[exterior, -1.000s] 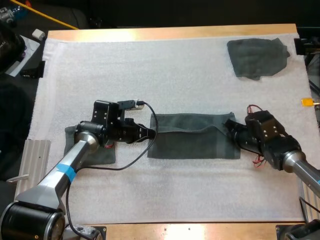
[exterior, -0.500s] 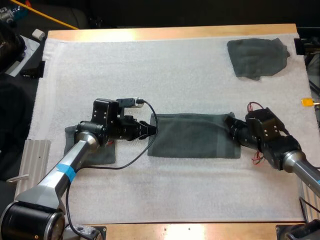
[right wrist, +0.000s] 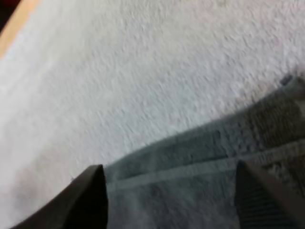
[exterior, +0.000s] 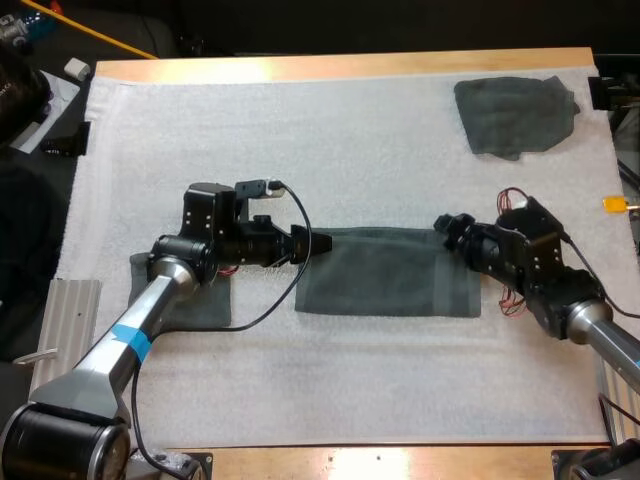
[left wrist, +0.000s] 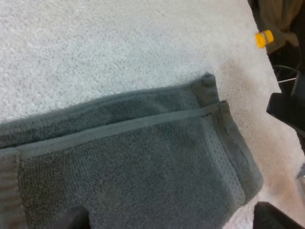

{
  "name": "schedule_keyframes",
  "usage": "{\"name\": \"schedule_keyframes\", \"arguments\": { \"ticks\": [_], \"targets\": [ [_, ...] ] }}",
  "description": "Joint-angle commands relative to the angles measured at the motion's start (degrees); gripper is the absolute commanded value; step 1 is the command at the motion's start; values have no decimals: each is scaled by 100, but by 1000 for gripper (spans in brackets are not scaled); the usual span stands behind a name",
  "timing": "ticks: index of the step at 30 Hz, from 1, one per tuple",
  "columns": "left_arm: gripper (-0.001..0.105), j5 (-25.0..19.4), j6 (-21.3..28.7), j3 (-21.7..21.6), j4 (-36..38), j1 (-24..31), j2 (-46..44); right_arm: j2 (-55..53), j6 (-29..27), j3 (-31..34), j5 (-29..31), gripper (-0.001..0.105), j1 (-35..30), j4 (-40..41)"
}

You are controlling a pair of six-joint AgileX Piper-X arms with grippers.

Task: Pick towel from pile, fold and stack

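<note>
Left tool hovers spread at the left end of the towel, likely lined up to pinch it. The towel lies folded flat between both tools. The right tool, also spread, sits at its far right corner, probably for the matching grip.

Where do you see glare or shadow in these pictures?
High view: the mat is evenly lit, and the table shines pale along its far wooden edge. Left wrist view: the mat turns dimmer and browner past the corner of the towel. Right wrist view: the open fingers of the right gripper are dark silhouettes against the bright mat.
</note>
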Motion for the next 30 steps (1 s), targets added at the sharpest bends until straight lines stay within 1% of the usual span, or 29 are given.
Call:
{"name": "schedule_keyframes", "arguments": {
  "ticks": [1,5,9,13,17,19,20,25,30],
  "targets": [
    [65,98,16,-115,188,-2,-133,-215,-637,-36,-178,57,2,345],
    [65,-90,150,-118,558,-2,-493,-573,-1214,-32,-135,57,0,973],
    [65,-530,478,-108,1220,-4,-1039,-1020,-1596,-22,-51,57,19,1666],
    [65,-976,863,-121,2014,-6,-1709,-1452,-1829,-23,4,57,10,2357],
    [65,-1270,1083,-122,2712,-4,-2391,-1865,-1977,-31,7,57,14,2967],
    [66,-1151,1027,-99,2652,-2,-2420,-1927,-2015,-48,18,57,-11,2943],
    [66,-1120,1015,-94,2714,2,-2570,-2043,-2086,-72,22,57,-27,3088],
    [66,-1155,1036,-98,3258,0,-3339,-2541,-2376,-129,47,58,-23,3784],
    [66,-1205,1060,-99,3801,1,-4028,-2935,-2533,-142,208,61,-22,4262]
  ]
}}
